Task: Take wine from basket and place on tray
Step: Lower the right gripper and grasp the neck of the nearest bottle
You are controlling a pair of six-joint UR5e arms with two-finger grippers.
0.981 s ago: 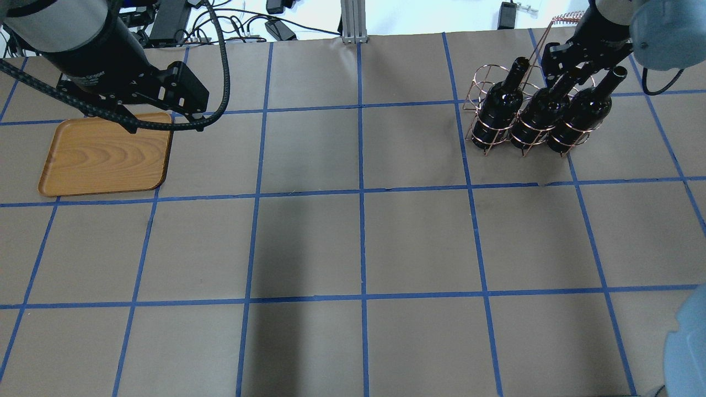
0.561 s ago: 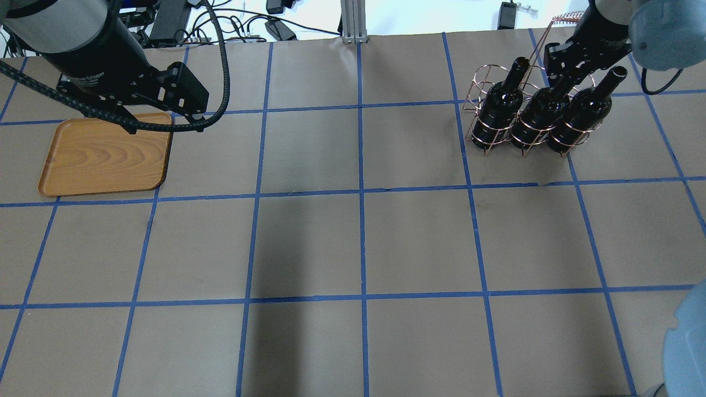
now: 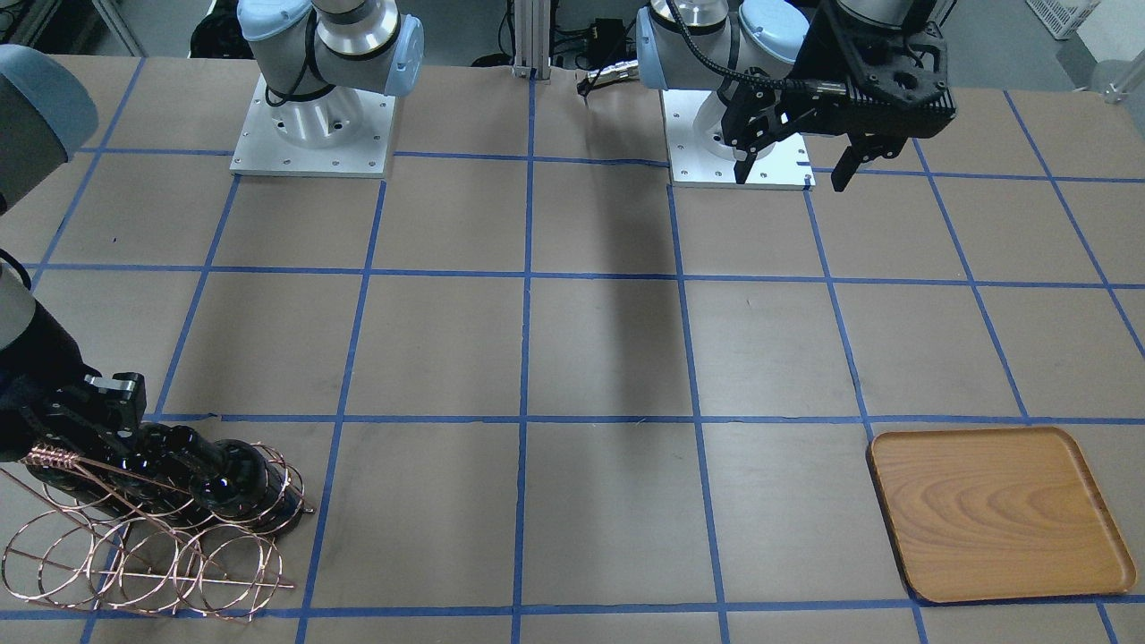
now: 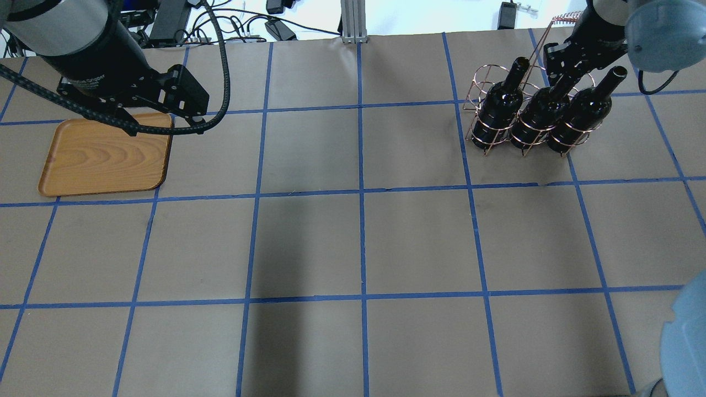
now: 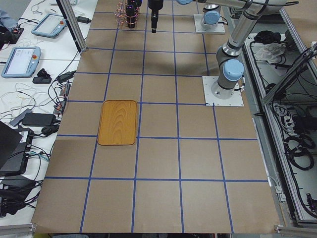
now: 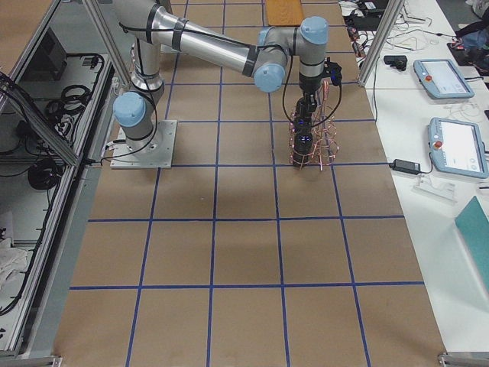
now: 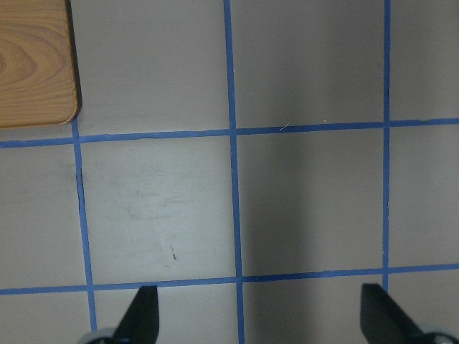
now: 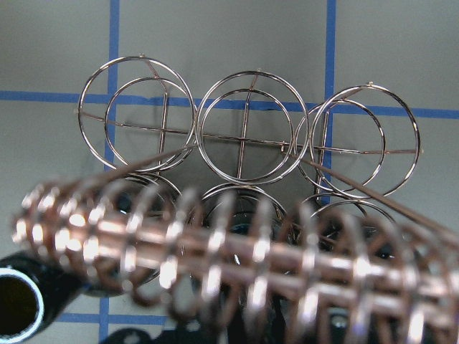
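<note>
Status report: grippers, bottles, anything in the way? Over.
Left gripper open, high above table. Right gripper at neck of middle bottle, grip unclear. All three sit in basket; handle alongside.

Table with a tray and a basket at opposite ends

The table [image 4: 358, 242] is covered in brown paper [image 3: 608, 349] and marked into squares by blue tape [image 4: 361, 192]. The wooden tray [image 4: 105, 157] lies flat on the robot's left, just beside a tape line. The copper wire basket [image 3: 152, 555] stands well apart on the right, over tape lines. Two pale base plates [image 3: 313, 148] sit on the robot's edge of the table.
</note>
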